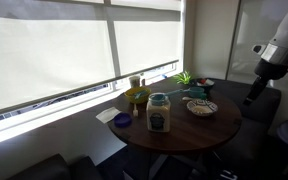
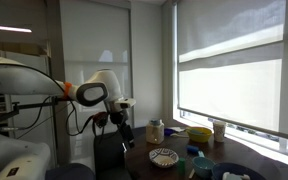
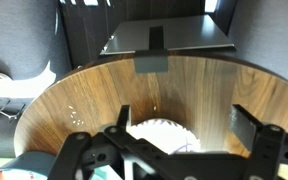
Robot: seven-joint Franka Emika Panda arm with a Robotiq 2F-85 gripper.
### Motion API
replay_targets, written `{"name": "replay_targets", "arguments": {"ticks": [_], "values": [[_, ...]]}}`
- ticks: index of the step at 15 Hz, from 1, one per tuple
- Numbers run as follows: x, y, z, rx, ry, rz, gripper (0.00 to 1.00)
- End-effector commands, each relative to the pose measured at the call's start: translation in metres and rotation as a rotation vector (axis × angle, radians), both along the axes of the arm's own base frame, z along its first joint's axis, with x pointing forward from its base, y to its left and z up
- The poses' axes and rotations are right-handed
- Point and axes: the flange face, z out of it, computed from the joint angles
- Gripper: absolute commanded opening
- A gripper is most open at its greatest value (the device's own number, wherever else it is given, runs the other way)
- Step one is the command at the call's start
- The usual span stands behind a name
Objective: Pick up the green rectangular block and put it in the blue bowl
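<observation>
A purple-blue lid (image 1: 122, 120) sits at the table's near-left edge in an exterior view. A small green-teal block-like thing (image 1: 197, 91) lies near the far edge by a green plant (image 1: 184, 77); it is too small to make out well. My gripper (image 1: 255, 93) hangs off the table's right side, above its edge, and shows in both exterior views (image 2: 121, 128). In the wrist view my gripper (image 3: 184, 128) is open and empty above the wooden table (image 3: 184, 85), with a white patterned plate (image 3: 156, 131) below the jaws. The block and lid are out of the wrist view.
On the round table (image 1: 184, 132) stand a jar with a blue lid (image 1: 159, 112), the patterned plate (image 1: 202, 107), a yellow-green bowl (image 1: 136, 97) and a cup (image 1: 136, 82). A window with blinds runs behind. A dark chair (image 3: 169, 38) stands beyond the table edge.
</observation>
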Motion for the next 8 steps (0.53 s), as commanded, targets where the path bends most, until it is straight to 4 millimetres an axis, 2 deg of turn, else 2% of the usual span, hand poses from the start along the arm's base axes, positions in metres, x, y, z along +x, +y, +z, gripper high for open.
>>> {"name": "replay_targets", "arguments": {"ticks": [1, 4, 6, 8], "values": [[0.046, -0.002, 0.020, 0.096, -0.090, -0.122, 1.00], [0.073, -0.019, 0.035, 0.133, -0.148, -0.209, 1.00], [0.089, -0.044, 0.041, 0.154, -0.163, -0.295, 1.00], [0.101, -0.071, 0.039, 0.178, -0.150, -0.396, 1.00]]}}
